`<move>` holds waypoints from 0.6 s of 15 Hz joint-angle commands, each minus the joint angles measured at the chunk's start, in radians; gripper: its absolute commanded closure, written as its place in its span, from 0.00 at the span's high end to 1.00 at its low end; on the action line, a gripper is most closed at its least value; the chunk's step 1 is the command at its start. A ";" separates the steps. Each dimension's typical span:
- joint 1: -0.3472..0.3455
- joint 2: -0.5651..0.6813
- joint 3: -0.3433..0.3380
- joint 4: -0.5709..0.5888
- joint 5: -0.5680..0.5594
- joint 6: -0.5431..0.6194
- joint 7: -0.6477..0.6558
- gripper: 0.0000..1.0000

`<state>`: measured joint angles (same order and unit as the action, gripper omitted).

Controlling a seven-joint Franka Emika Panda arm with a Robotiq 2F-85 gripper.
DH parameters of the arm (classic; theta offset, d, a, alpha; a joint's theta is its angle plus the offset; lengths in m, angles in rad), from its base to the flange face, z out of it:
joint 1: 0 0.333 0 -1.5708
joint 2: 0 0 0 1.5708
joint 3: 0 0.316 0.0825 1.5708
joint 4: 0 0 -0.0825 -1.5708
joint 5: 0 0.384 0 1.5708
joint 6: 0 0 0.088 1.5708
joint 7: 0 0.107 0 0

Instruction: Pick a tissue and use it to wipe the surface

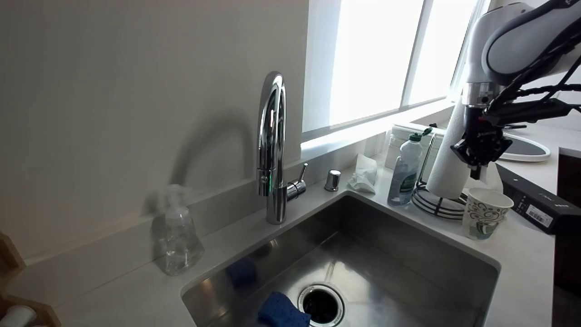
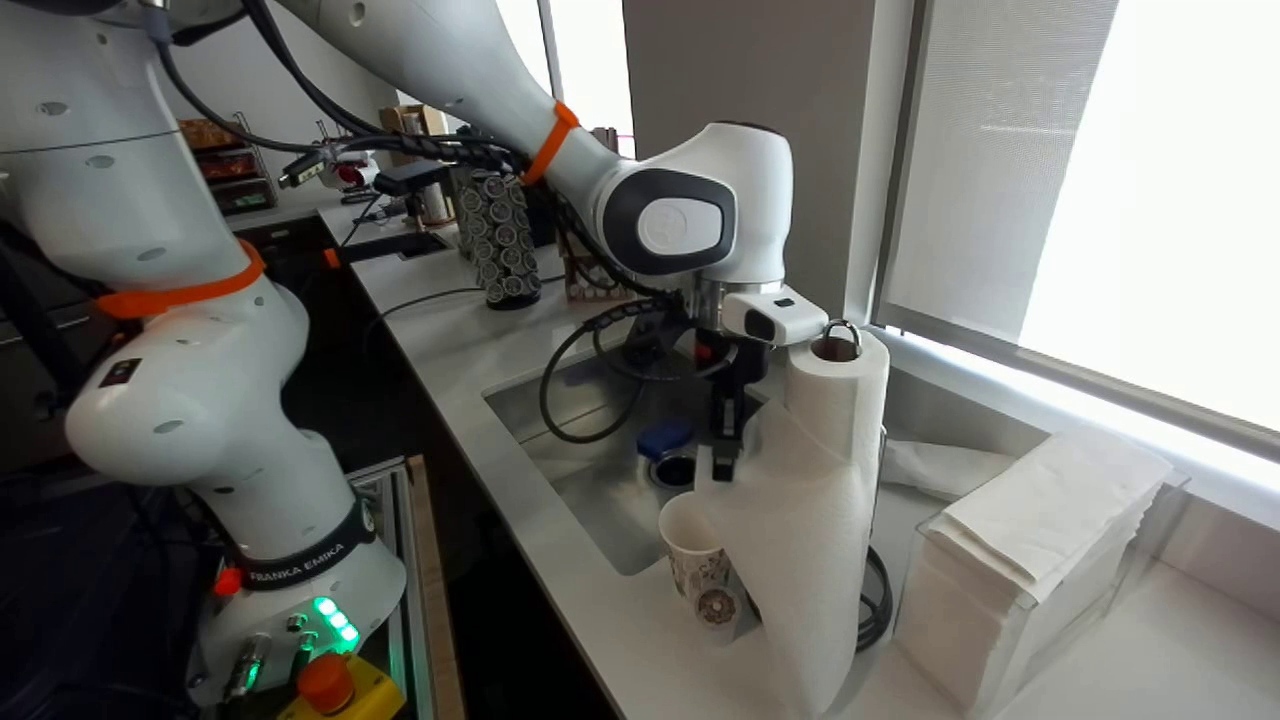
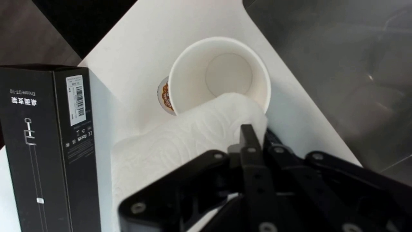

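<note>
The tissue, a thin white paper-towel sheet [image 2: 790,540], hangs from the tall white roll [image 2: 870,400] and is still joined to it. Its near edge runs to my gripper [image 2: 722,465], whose dark fingers are shut on it. In the wrist view the patterned sheet [image 3: 180,145] passes between the fingertips of the gripper [image 3: 261,137] and covers part of a paper cup's rim. The roll [image 1: 447,159] leans on its wire stand in an exterior view, close beside the gripper [image 1: 476,172]. Under it all lies the white counter surface [image 1: 526,272].
The paper cup [image 3: 222,74] stands directly below the fingers, by the sink [image 1: 386,272]. A black box [image 3: 35,145] lies nearby. A soap bottle [image 1: 406,168] stands beside the roll. A napkin stack [image 2: 1050,510] and a blue sponge [image 1: 283,311] are farther off.
</note>
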<state>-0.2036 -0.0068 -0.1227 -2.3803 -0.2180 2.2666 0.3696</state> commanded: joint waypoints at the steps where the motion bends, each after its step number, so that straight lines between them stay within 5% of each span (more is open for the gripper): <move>1: 0.017 0.012 -0.014 0.015 -0.001 -0.025 -0.019 0.00; 9: 0.049 -0.069 0.008 -0.025 -0.091 0.015 -0.062 0.00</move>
<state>-0.1710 -0.0381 -0.1194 -2.3789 -0.2624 2.2692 0.3264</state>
